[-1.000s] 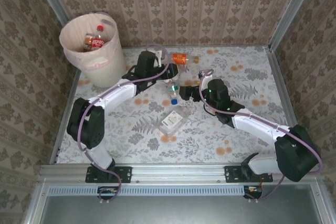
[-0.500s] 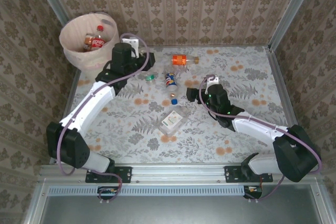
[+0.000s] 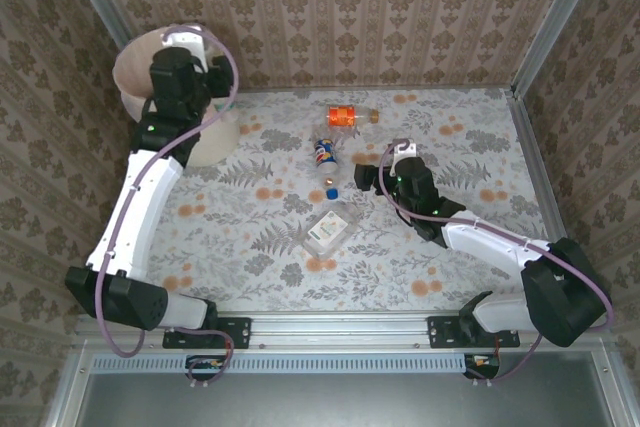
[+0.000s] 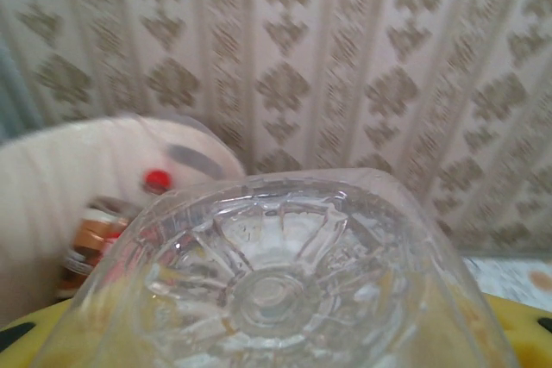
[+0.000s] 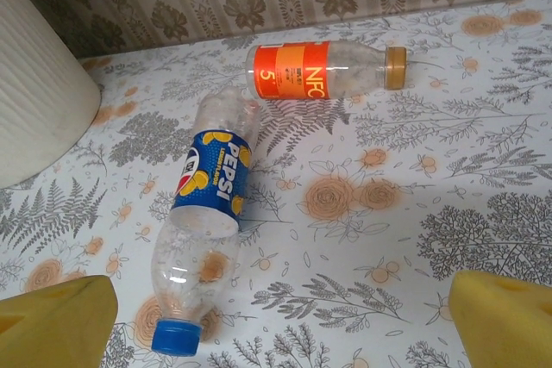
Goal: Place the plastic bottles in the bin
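A clear bottle (image 4: 276, 282) is being pinched by the left gripper (image 3: 188, 47), which is hovering at the rim of the bin (image 3: 122, 72) in the far left corner: the drop step. The next move is probably calling for jaws parting squarely above the opening. The right gripper (image 5: 276, 321) is hanging spread wide near the blue-labelled bottle (image 5: 203, 230) and the orange-labelled bottle (image 5: 319, 71), both lying on the table (image 5: 483, 170).
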